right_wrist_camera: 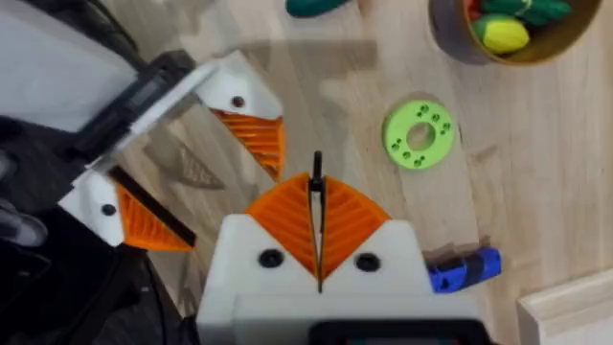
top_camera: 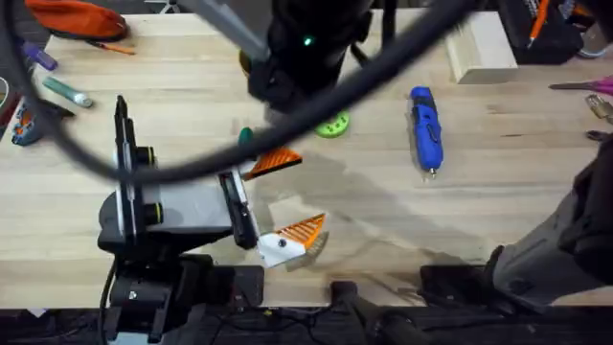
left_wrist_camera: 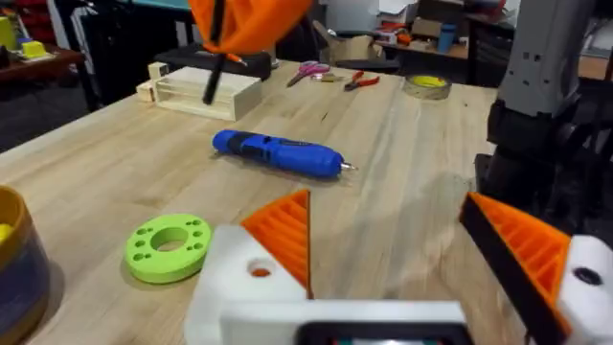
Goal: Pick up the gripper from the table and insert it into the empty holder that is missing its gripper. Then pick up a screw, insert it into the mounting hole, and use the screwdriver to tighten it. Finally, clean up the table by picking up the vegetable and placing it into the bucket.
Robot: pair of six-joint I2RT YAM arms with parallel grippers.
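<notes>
My left gripper (top_camera: 299, 194) rests open low over the table, white bases with orange ribbed tips. Its near finger is the white holder (top_camera: 278, 247), and the orange gripper piece (left_wrist_camera: 522, 244) with a black face sits in it; a black screw shows in the base. My right gripper (right_wrist_camera: 317, 240) hangs above it, shut on a thin black screw (right_wrist_camera: 317, 196). The blue screwdriver (top_camera: 426, 129) lies to the right. The dark green vegetable (top_camera: 246, 136) lies beyond the left fingers. The bucket (right_wrist_camera: 508, 38) holds yellow and green toys.
A lime-green ring disc (top_camera: 332, 125) lies between the vegetable and the screwdriver. A pale wooden slotted box (top_camera: 484, 43) stands at the back right. Pens and an orange pouch (top_camera: 77, 17) lie at the back left. The raised right arm (top_camera: 306, 43) blocks the back middle.
</notes>
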